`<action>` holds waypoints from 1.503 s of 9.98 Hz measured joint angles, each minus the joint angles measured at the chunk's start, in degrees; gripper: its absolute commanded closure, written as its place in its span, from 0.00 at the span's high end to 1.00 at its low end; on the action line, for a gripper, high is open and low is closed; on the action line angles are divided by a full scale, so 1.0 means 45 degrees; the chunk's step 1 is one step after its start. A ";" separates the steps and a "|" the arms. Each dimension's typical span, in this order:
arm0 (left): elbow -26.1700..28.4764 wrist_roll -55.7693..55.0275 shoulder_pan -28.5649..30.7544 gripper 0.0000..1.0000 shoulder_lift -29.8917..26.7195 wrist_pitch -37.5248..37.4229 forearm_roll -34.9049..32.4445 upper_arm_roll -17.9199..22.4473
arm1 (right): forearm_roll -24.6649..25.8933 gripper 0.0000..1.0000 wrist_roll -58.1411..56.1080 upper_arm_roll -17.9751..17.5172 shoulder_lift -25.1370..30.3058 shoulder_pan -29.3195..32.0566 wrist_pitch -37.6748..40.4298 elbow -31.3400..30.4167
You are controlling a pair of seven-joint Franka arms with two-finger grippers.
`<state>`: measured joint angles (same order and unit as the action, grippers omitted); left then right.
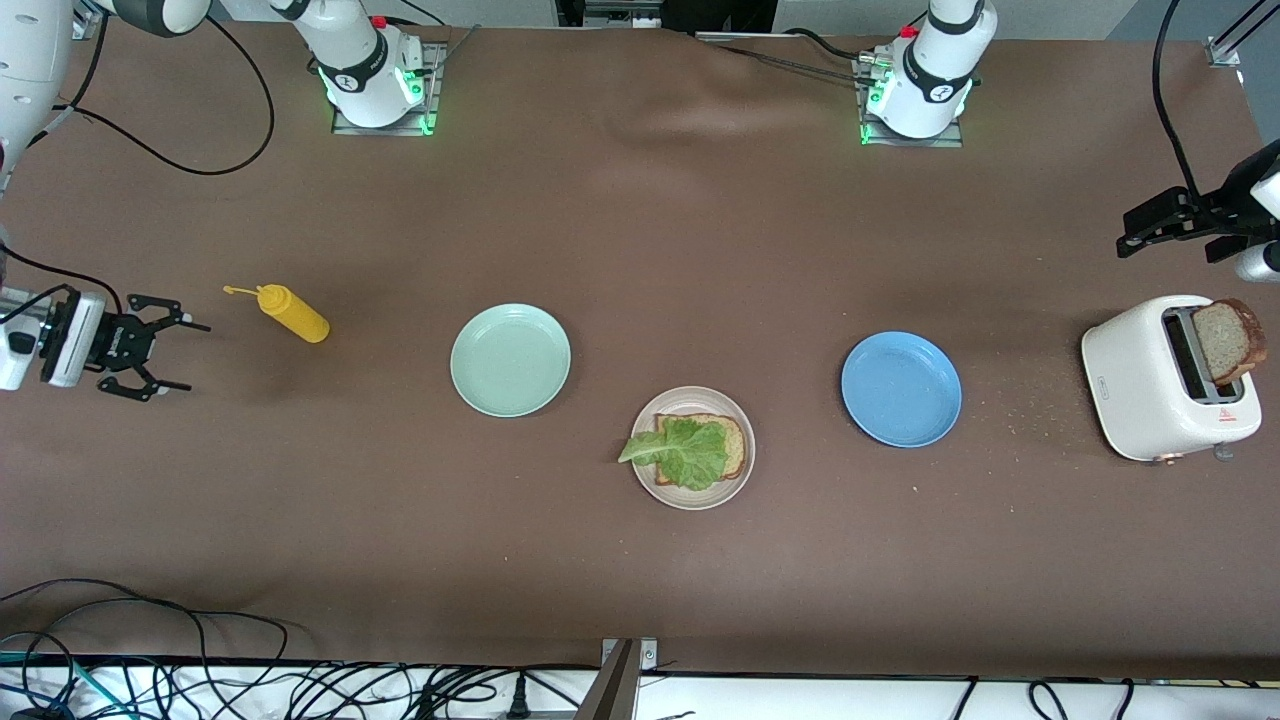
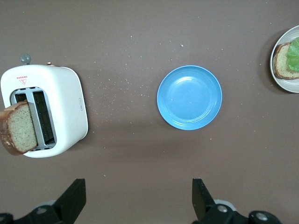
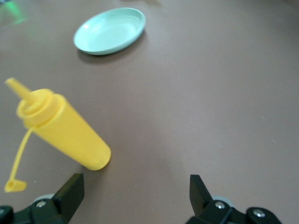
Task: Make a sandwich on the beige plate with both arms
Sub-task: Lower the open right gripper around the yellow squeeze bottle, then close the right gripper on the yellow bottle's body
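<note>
One bread slice (image 1: 738,443) w/ lettuce (image 1: 685,452) on beige plate (image 1: 740,480), mid-bench — top slice (image 1: 1228,340) sits in toaster (image 1: 1150,385). Left gripper (image 1: 1150,225) by toaster, right gripper (image 1: 170,355) near mustard bottle (image 1: 292,313): both wide open, empty. Next, likely: right grips mustard bottle.

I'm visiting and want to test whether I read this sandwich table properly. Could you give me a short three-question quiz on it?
1. True or false: the lettuce leaf lies on a bread slice on the beige plate.
2. Where is the second bread slice? A) on the blue plate B) sticking out of the white toaster C) on the mint-green plate
3. Fill in: the yellow squeeze bottle stands upright toward the ____ arm's end of the table, beside the open right gripper.

Key: 1 true; 2 B; 3 right. The open left gripper hangs above the toaster's end.
</note>
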<state>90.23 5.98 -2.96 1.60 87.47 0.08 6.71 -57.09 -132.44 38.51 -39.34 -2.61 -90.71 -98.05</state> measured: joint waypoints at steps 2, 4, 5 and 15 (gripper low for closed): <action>0.0000 0.0000 0.0000 1.00 0.0000 0.0000 0.0000 0.0000 | -0.0092 1.00 -0.1817 -0.0005 0.0001 0.0286 0.0746 -0.0676; 0.0000 0.0000 -0.0001 1.00 0.0000 0.0000 0.0000 0.0000 | -0.0100 1.00 -0.3329 -0.0014 -0.0005 0.0657 0.1072 -0.1321; 0.0000 0.0000 0.0000 1.00 0.0000 0.0000 0.0000 0.0000 | -0.0101 1.00 -0.3986 -0.0017 -0.0013 0.0853 0.1173 -0.1608; 0.0000 0.0000 0.0000 1.00 0.0000 0.0000 0.0000 0.0000 | -0.0908 1.00 -0.5145 -0.1066 -0.0407 0.1335 0.1226 -0.2682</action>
<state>90.23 5.98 -2.96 1.60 87.46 0.08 6.71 -61.18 -155.59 33.72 -41.17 3.40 -85.19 -110.12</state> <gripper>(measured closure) 0.000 0.000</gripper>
